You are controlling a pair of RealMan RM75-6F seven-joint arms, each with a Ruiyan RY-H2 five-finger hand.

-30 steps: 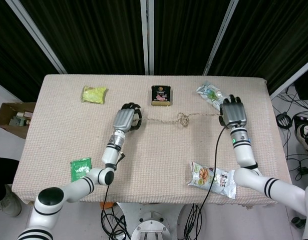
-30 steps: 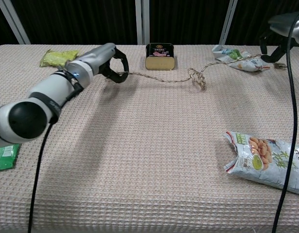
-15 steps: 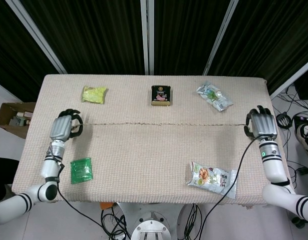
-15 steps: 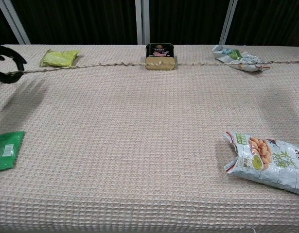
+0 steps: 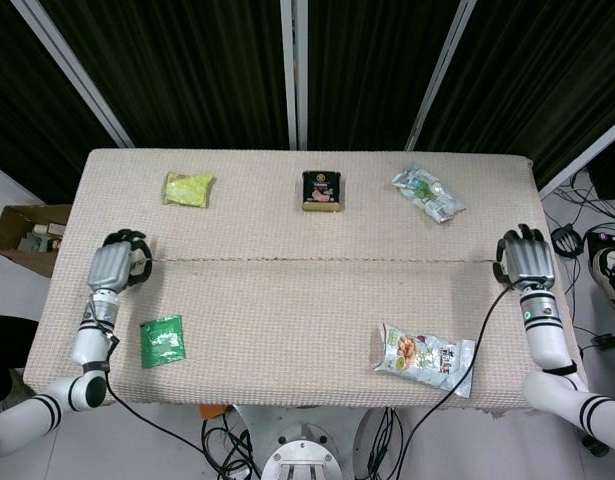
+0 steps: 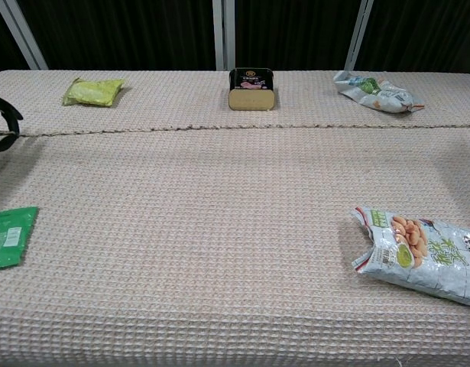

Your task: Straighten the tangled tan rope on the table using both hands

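The tan rope (image 5: 317,261) runs in a taut straight line across the table from left to right, with no knot showing; in the chest view the rope (image 6: 242,127) crosses the whole frame. My left hand (image 5: 111,265) holds its left end near the table's left edge, fingers curled around it. Only the left hand's dark fingertips (image 6: 1,122) show at the chest view's left border. My right hand (image 5: 525,257) grips the rope's right end at the table's right edge and is out of the chest view.
A black tin (image 5: 321,190) sits at the back centre, a yellow-green packet (image 5: 188,188) at back left, a crumpled snack bag (image 5: 425,192) at back right. A green packet (image 5: 162,340) lies front left and a large snack bag (image 5: 425,357) front right. A cardboard box (image 5: 22,235) stands off the left side.
Both hands moved far apart to the table's side edges, pulling the knotted rope straight. Since half a second ago they drew slightly nearer the front, carrying the taut rope with them.
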